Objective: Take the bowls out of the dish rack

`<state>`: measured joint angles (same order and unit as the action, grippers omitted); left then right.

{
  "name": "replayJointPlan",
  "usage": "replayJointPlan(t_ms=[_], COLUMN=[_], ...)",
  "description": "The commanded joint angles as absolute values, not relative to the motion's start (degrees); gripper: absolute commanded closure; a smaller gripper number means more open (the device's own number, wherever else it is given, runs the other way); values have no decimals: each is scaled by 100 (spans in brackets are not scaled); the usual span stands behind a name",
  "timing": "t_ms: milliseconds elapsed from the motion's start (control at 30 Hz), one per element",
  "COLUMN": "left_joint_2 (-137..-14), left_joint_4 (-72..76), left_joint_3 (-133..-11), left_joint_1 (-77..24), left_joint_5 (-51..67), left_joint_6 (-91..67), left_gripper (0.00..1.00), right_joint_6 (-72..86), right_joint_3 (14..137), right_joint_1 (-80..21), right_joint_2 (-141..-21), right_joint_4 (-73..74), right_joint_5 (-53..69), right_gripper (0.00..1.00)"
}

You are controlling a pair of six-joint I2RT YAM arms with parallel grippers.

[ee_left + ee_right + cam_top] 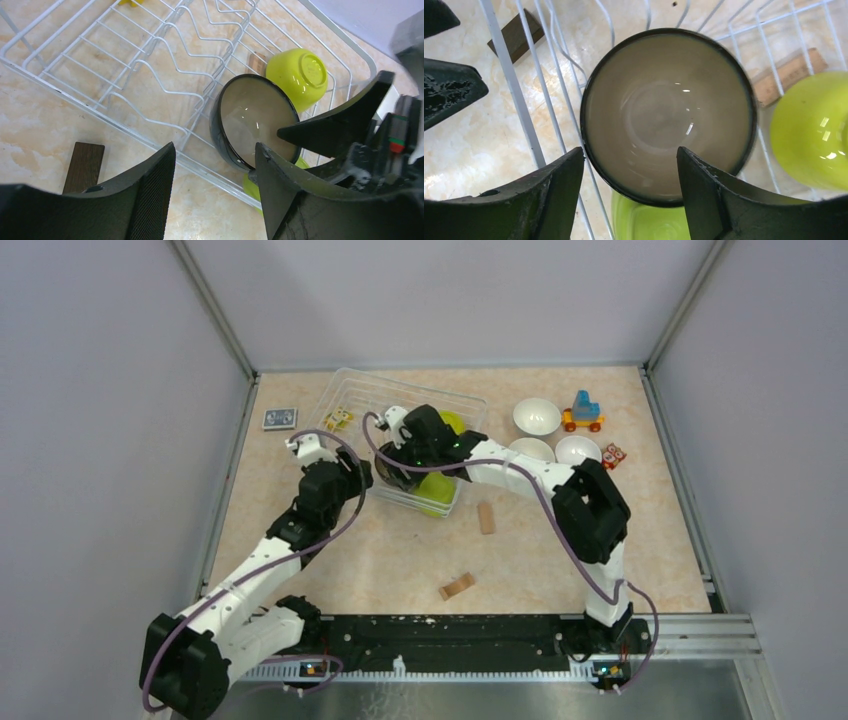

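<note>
The dish rack of pale wire holds a dark teal bowl with a pale inside, tilted on its side. It also holds two lime green bowls, one beside it and one under it. My right gripper is open, its jaws astride the teal bowl's lower rim, one inside and one outside. My left gripper is open and empty, over the table just outside the rack's near wire side, pointing at the teal bowl. Three white-inside bowls stand on the table right of the rack.
A toy truck and a small red item lie by the unloaded bowls. Two wooden blocks lie in front of the rack. A dark block lies at its near side. A card lies to its left and a yellow toy in its left part.
</note>
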<state>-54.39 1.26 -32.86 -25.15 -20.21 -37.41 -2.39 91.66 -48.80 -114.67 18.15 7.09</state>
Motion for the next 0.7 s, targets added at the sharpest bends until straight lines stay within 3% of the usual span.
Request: replayJointPlan(t_ms=[0, 333, 667], left_joint_2=[-5385, -5390, -5316], left_joint_4=[369, 553, 608], left_joint_3=[-3291, -3207, -3109], left_joint_1=[-2491, -2496, -2496], left_joint_5=[-2025, -1936, -1958], left_joint_6=[-3703, -3702, -3778], left_gripper=[35, 34, 33], right_joint_6=[263, 1362, 1546], right_joint_3=[9112, 9085, 9888], right_joint_1=[-4684, -4118, -4119], right_joint_2=[-10779, -10952, -11801], right_joint_4=[1333, 1681, 2352], right_joint_5=[134, -407, -113], right_gripper=[30, 28, 41])
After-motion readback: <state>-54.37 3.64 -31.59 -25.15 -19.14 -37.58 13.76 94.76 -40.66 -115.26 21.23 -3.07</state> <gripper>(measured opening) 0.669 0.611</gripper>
